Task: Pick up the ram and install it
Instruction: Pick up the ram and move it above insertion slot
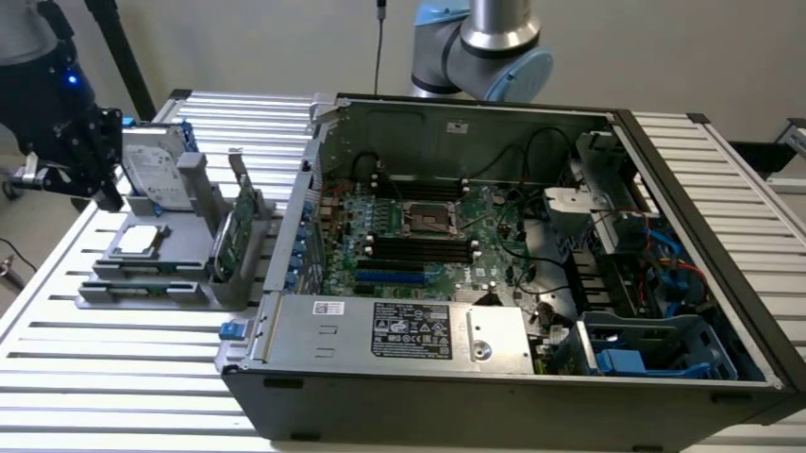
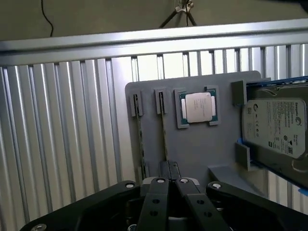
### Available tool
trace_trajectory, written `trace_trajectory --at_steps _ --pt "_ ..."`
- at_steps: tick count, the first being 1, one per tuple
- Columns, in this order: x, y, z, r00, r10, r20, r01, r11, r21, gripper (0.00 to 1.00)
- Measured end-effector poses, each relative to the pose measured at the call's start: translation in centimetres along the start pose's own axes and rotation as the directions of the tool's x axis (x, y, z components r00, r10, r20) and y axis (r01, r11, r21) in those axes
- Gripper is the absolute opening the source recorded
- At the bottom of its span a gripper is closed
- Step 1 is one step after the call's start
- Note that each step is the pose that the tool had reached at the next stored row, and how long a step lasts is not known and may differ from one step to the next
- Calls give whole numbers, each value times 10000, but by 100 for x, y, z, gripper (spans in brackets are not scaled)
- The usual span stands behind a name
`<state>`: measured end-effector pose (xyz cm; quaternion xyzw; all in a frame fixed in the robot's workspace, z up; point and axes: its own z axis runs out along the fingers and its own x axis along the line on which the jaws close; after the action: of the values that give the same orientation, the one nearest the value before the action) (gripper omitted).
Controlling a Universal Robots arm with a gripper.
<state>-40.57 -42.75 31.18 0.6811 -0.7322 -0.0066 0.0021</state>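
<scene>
A slatted metal table (image 1: 126,377) stands before a plain beige wall (image 1: 252,47). At the exterior view's left, a grey parts tray (image 1: 176,291) rests on the slats. It holds a hard drive (image 1: 158,170), a square silver processor (image 1: 136,241) and a green expansion card (image 1: 233,236) standing upright. The ram (image 2: 163,130) stands on its edge in a narrow slot of this tray, with a second stick (image 2: 138,137) of the same kind in the next slot just beside it. To the right of the tray lies an open computer case (image 1: 377,387), its motherboard (image 1: 416,236) exposed and a labelled power supply (image 1: 403,330) along the near side.

The arm (image 1: 497,42) rises behind the case and reaches over to the tray. The gripper (image 2: 171,182) hangs above the tray with its fingers pressed together and nothing visibly between them. Its tips are over the end of the ram's slot.
</scene>
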Motion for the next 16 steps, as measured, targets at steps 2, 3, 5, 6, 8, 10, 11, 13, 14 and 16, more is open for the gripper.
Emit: trace_trajectory --at_steps 2,3,5,6,8,10,11,13,14,16 --pt "-1 -13 23 9998 -192 -7 192 9998 -2 11" --pt "0 -18 37 9996 -277 -9 277 9996 -3 11" --pt "6 -24 70 9991 -431 -10 431 9991 -3 11" --pt "12 -26 88 9988 -495 -10 495 9988 -4 12" --pt "27 -30 124 9982 -595 -11 595 9982 -3 17" --pt "47 -33 159 9977 -677 -13 677 9977 -5 24" --pt "61 -35 178 9975 -710 -13 710 9975 -5 30" --pt "94 -39 214 9972 -753 -14 753 9972 -5 36" --pt "116 -41 231 9971 -767 -15 767 9971 -6 42" --pt "159 -46 268 9969 -791 -14 791 9969 -5 48"
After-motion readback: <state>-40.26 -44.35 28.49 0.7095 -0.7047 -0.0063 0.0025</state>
